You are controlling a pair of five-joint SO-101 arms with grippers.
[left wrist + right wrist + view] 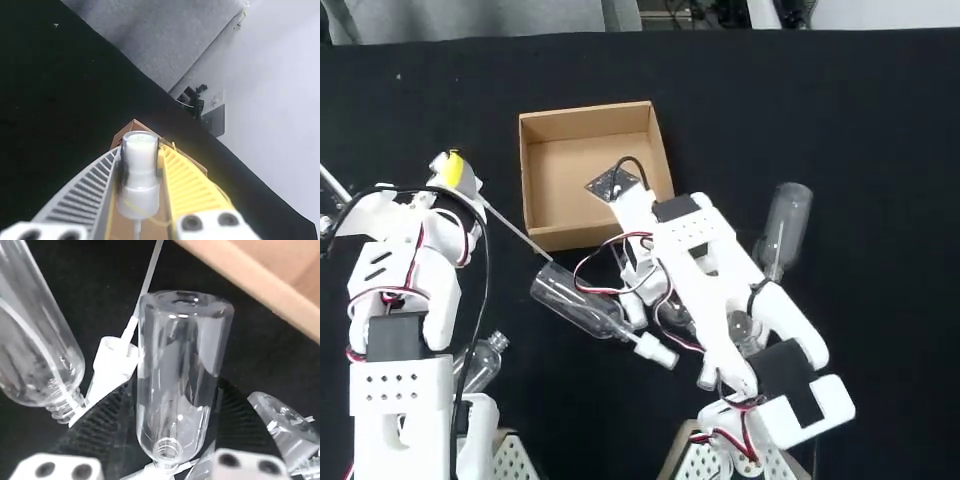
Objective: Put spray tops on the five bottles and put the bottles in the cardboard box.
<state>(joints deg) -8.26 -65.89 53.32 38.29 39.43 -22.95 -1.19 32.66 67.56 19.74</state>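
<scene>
The spray top (139, 172) is pinched between the left gripper's (140, 150) grey and yellow jaws, just outside the cardboard box (588, 235). Its thin tube (515, 232) slants toward a lying bottle (578, 298) in front of the box. The right gripper (175, 390) is closing on an uncapped bottle (180, 355) by its sides, neck toward the wrist camera, but from above the arm covers the spot, so whether it is the lying one is unclear. A half-hidden bottle (485, 362) sits by the left arm.

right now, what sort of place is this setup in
Probably a robotics lab or workshop bench: two white robot arms on a black-covered table, a cardboard box and clear bottles, cables behind.
</scene>
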